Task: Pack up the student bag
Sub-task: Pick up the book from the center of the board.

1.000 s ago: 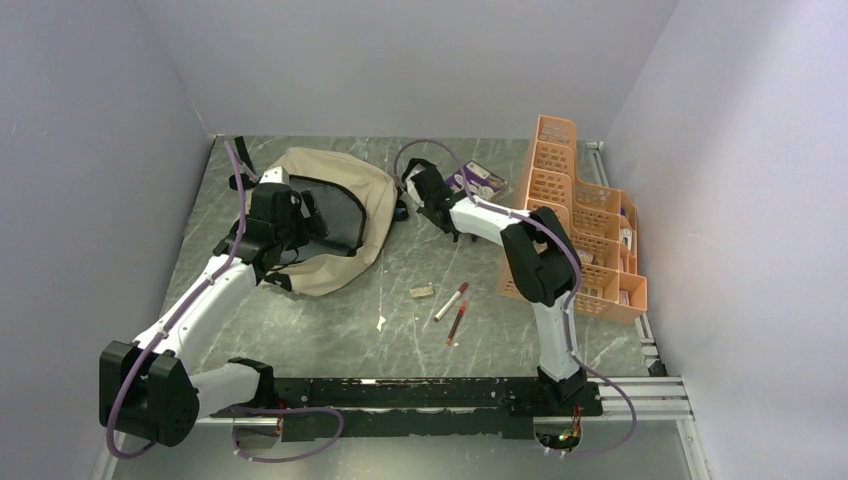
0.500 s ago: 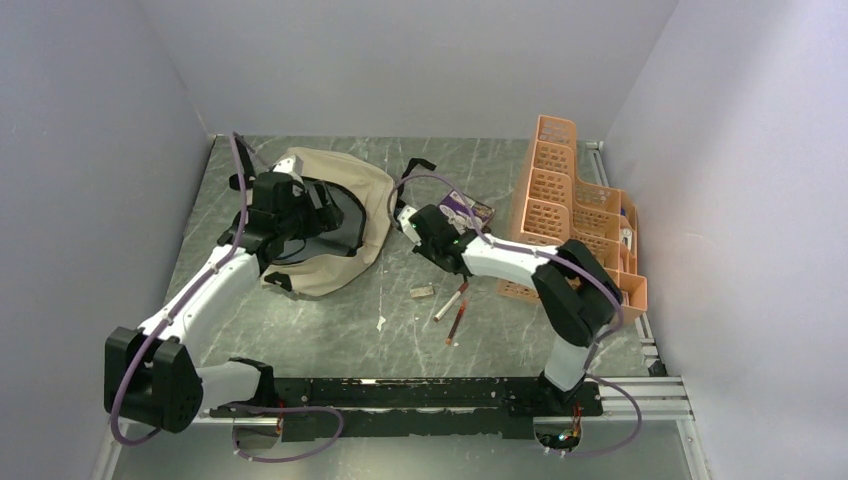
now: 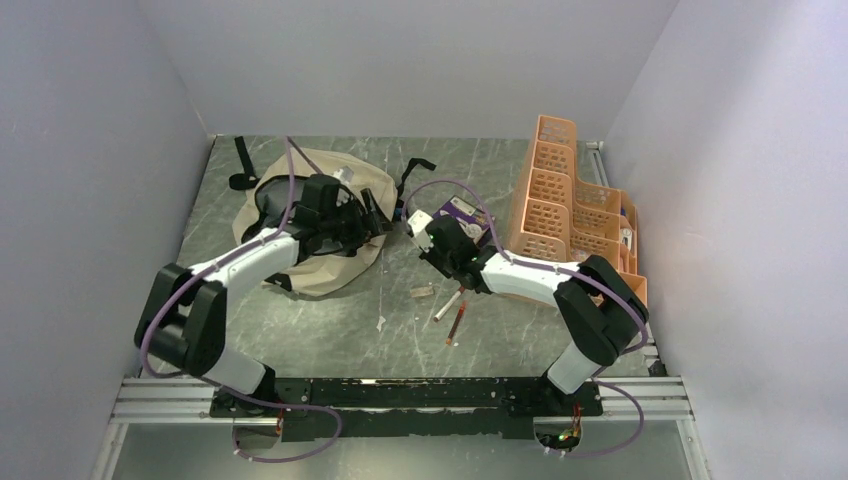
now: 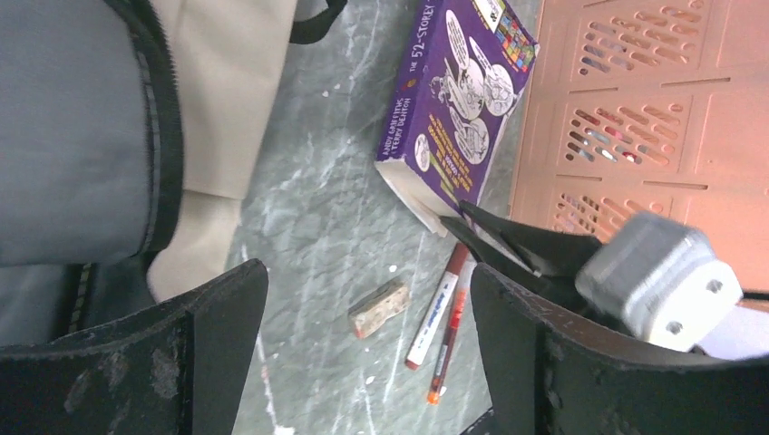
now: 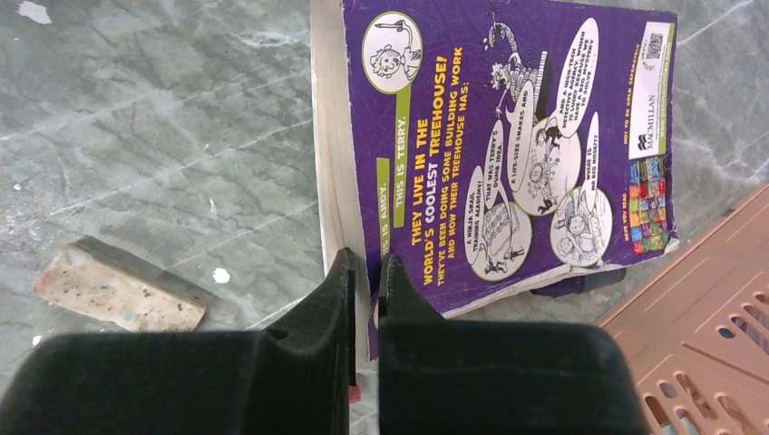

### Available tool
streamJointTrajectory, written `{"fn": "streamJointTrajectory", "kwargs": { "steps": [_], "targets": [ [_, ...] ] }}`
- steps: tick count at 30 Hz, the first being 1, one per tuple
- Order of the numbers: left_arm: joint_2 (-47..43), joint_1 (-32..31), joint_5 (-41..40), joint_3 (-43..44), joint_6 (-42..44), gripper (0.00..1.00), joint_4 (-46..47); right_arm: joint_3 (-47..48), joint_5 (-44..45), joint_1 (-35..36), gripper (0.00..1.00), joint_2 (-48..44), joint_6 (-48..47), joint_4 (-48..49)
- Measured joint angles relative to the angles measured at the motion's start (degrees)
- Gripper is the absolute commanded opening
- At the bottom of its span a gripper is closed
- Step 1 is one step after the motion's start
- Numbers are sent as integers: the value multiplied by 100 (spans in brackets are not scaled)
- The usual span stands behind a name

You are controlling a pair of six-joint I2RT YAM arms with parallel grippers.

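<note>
Bag (image 3: 315, 275): counter's 10 o'clock, mouth open, grey lining showing.
Handling: likely soft, floppy and light; best pinched at the zippered rim.
Left tool (image 4: 367, 272): spread wide, empty, at the bag's 3 o'clock.
Right tool (image 5: 367, 272): pinching the book (image 5: 508, 154) by its edge.

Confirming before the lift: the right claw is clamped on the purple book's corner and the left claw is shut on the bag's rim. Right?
Not quite. The left claw is open, jaws wide apart, holding nothing beside the student bag, as the left wrist view shows. The right claw is indeed clamped on the purple book at its corner.
</note>
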Motion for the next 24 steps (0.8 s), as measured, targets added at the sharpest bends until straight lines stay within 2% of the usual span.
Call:
{"fn": "streamJointTrajectory", "kwargs": {
  "steps": [10, 24],
  "targets": [
    [1285, -245, 92, 656, -780, 87, 516, -317, -203, 0, 0, -251, 35, 459],
    [2682, -516, 385, 1412, -920, 85, 756, -367, -289, 0, 0, -284, 42, 605]
  ]
}}
